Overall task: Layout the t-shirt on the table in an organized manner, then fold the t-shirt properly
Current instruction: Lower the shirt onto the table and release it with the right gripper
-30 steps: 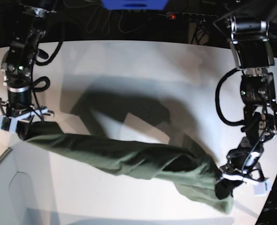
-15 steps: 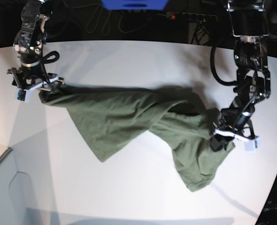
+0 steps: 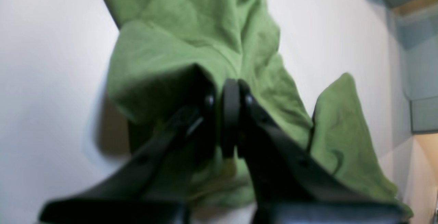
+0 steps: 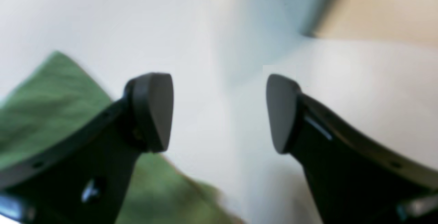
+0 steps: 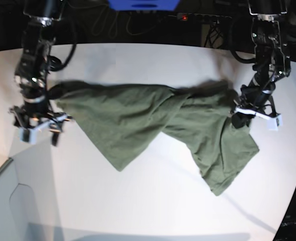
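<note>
The olive-green t-shirt point(image 5: 138, 115) lies twisted and bunched across the white table point(image 5: 138, 201), with one flap pointing to the front and another hanging at the right. My left gripper point(image 5: 249, 118) is shut on the shirt's right end; in the left wrist view the fingers point(image 3: 231, 94) pinch a fold of the cloth point(image 3: 205, 28). My right gripper point(image 5: 37, 131) is open and empty, just in front of the shirt's left end. In the right wrist view its jaws point(image 4: 219, 114) stand wide apart over bare table point(image 4: 222, 28), with cloth point(image 4: 41, 90) to their left.
A power strip with a red light point(image 5: 203, 17) and cables lie behind the table's far edge, next to a blue object point(image 5: 143, 4). A pale grey panel point(image 5: 7, 201) sits at the front left corner. The table's curved edge runs near my left arm at the right.
My right gripper has let go of the shirt's left end, opened, and moved down. My left gripper has carried its end farther back. The shirt has dropped onto the table.
</note>
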